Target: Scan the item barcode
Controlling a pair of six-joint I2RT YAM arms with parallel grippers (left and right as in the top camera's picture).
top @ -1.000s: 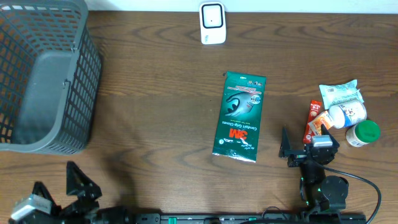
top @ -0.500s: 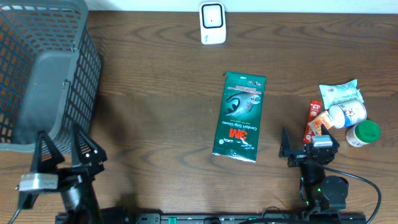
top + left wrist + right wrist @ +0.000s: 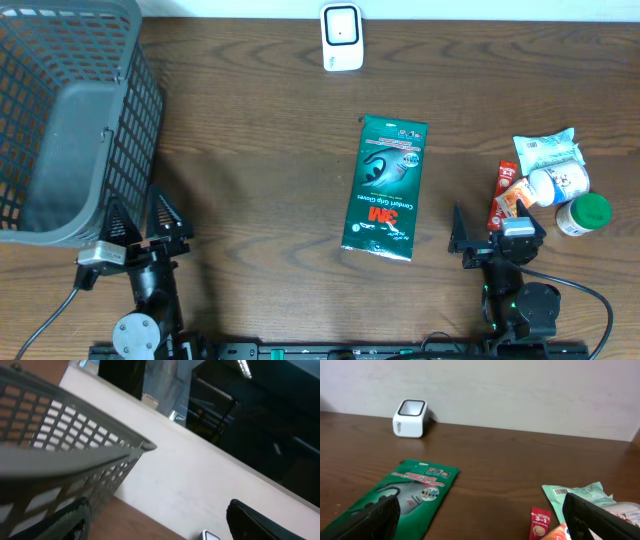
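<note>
Beside the basket (image 3: pixel 140 110) the left gripper (image 3: pixel 140 214) gapes empty; the right gripper (image 3: pixel 487 228), likewise, is by the small packages.

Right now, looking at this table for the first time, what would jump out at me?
The green 3M glove packet lies flat mid-table. A big grey mesh basket fills the back left corner, a small white scanner stands at the back edge, and small packages huddle on the right.
</note>
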